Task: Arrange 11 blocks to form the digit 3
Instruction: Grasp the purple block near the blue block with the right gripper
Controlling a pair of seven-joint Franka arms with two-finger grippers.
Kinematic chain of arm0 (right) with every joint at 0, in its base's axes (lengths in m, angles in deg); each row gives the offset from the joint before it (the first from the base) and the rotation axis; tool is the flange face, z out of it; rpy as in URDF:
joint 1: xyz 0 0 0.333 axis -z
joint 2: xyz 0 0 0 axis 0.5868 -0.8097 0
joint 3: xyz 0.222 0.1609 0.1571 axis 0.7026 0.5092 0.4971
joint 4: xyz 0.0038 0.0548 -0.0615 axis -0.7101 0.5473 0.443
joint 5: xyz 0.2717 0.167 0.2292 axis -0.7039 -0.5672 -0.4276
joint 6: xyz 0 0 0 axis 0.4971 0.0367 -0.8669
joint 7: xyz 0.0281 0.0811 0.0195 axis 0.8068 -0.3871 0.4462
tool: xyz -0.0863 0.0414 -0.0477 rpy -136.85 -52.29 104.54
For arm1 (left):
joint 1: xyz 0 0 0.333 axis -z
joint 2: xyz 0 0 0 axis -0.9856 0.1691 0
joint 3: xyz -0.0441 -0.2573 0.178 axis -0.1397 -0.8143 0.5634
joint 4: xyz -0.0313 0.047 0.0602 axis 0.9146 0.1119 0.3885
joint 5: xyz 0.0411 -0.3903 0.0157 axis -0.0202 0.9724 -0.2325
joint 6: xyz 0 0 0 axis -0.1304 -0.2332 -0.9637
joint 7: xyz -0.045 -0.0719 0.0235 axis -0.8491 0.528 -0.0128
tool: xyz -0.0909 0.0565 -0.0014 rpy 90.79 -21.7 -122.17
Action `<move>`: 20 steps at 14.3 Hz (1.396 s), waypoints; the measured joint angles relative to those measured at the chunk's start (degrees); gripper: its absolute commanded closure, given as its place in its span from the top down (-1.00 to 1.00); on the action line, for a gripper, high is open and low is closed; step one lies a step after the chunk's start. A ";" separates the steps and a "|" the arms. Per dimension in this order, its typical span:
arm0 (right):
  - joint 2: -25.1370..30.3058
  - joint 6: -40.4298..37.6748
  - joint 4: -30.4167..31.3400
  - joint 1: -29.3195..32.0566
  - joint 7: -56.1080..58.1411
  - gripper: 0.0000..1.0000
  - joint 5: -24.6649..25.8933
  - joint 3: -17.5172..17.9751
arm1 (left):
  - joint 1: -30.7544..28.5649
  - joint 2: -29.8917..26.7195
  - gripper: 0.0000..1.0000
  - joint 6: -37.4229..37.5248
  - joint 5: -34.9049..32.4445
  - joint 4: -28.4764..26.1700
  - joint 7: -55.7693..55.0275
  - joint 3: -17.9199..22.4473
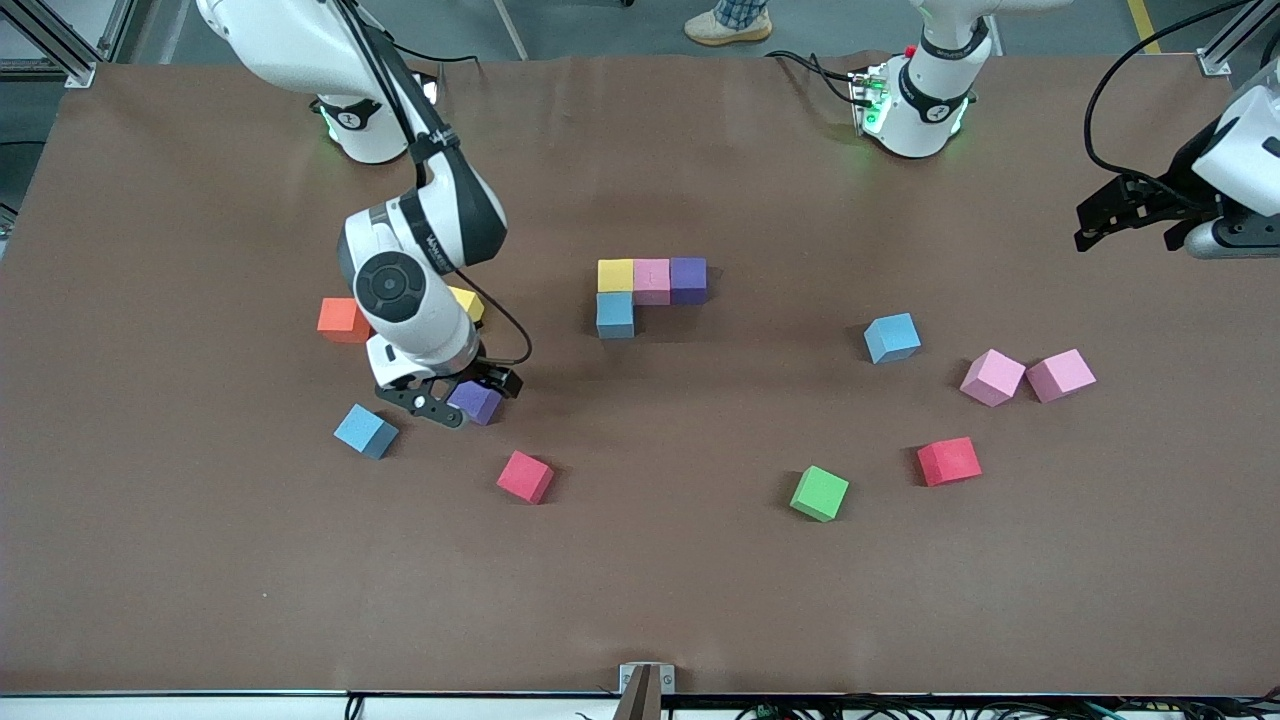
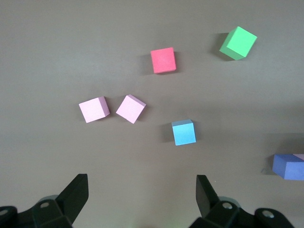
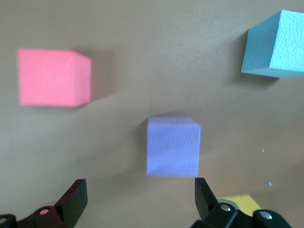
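Note:
Four blocks sit joined at mid-table: yellow, pink and purple in a row, with blue against the yellow one, nearer the camera. My right gripper hangs open just over a loose purple block, which lies ahead of its fingertips, untouched. Near it lie a red block and a blue block. My left gripper waits open and empty, high over the left arm's end.
Toward the left arm's end lie a blue block, two pink blocks, a red block and a green block. An orange cube and a yellow block sit partly hidden by the right arm.

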 measured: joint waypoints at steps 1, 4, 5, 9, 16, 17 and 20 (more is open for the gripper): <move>-0.19 3.23 2.18 0.35 -0.03 1.00 0.00 -0.04 | -0.60 0.00 1.00 0.17 0.00 -0.01 0.06 0.02; -1.12 7.45 5.66 0.99 -0.06 1.00 0.00 -0.05 | -0.91 0.00 1.00 0.56 0.00 -0.01 0.06 -0.11; -1.67 7.94 5.81 1.01 -0.06 1.00 0.00 -0.05 | -0.86 0.00 1.00 0.79 0.00 -0.01 0.06 -0.23; -3.49 8.90 5.82 1.01 -0.06 0.99 0.00 -0.02 | -0.95 0.00 1.00 1.70 0.00 0.00 -0.04 -0.12; -4.22 9.56 5.81 1.01 -0.06 -0.30 0.00 0.03 | -0.83 0.04 1.00 1.86 0.00 -0.10 -0.24 -0.29; -4.21 9.59 5.78 1.01 -0.06 -0.68 0.00 0.03 | -0.75 0.04 1.00 1.86 0.00 -0.10 -0.24 -0.32; -4.19 9.55 5.34 1.00 -0.02 -0.98 0.00 0.06 | -0.58 0.15 1.00 1.85 0.00 -0.11 -0.24 -0.49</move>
